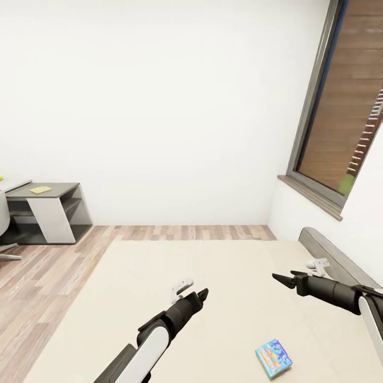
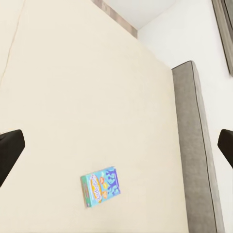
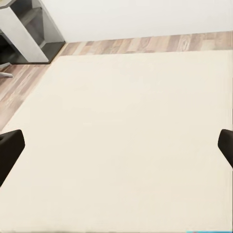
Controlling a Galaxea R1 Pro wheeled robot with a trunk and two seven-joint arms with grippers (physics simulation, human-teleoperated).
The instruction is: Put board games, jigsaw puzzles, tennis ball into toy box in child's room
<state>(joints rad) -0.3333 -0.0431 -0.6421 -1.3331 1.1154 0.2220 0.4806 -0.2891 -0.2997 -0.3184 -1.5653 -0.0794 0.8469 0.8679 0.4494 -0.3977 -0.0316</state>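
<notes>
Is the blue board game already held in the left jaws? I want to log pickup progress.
No: the head view shows the blue board game lying flat on the bed, apart from the open left gripper.

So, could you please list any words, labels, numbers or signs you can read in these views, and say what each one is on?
No text can be read.
Blue board game on the bed: bright cartoon print with what may be a title, too small and blurred to read.
Yellow flat item on the table: no lettering to make out.
</notes>
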